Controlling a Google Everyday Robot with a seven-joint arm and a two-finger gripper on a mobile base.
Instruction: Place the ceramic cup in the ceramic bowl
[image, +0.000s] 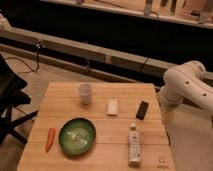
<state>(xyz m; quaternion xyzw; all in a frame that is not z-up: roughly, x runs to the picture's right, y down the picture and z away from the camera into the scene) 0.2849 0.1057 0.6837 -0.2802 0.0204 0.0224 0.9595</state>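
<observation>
- Tabletop (60, 100) of pale wooden planks carries every item we log. We take the ceramic bowl (77, 135) as our reference for places.
- Ceramic bowl: round, shallow, green glaze with a paler, shiny centre. It stands flat on the planks, and its inner floor shows bare.
- Ceramic cup (85, 93): plain white, no handle, upright. It stands behind the bowl and a touch to the right, well apart from the rim.
- Carrot (50, 139): orange, lying lengthwise just left of the bowl, not touching it.
- White rectangular block (112, 107): lying flat, behind and to the right of the bowl.
- Black slab (142, 110): flat, further right of the bowl than the block. We cannot tell what it is.
- Pale bottle (133, 145): on its side, right of the bowl, with its cap end pointing away from us.
- Robot arm (187, 85): white, far right of the bowl, beyond the table edge.
- Gripper: in our sight but blurred, just below the end of that arm to the right of the bowl. We cannot tell its grip.
</observation>
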